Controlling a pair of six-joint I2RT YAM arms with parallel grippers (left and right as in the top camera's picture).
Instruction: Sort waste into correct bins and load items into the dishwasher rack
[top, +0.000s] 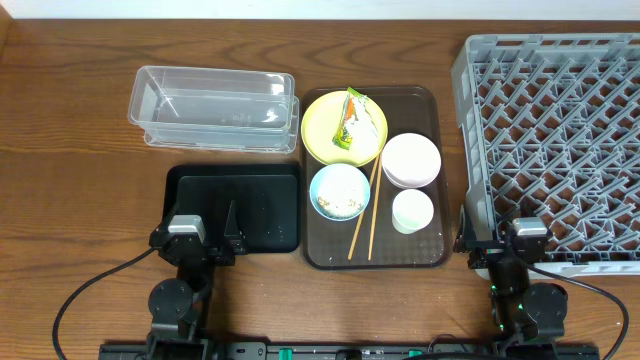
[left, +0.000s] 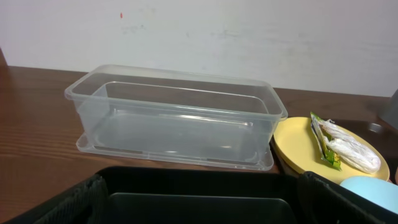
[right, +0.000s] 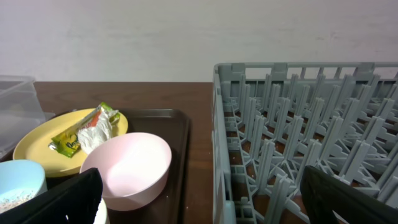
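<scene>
Left gripper (left: 202, 204) and right gripper (right: 205, 199) are seen spread wide and empty (parked either side of the brown tray (top: 330, 256), sorting judged unstarted), while the snack wrapper (top: 349, 120) is found on the yellow plate (top: 320, 126) in that tray's far-left corner, awaiting binning.

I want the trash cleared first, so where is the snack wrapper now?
In the overhead view the snack wrapper lies on the yellow plate, at the far left corner of the brown tray, just right of the clear tub.
</scene>
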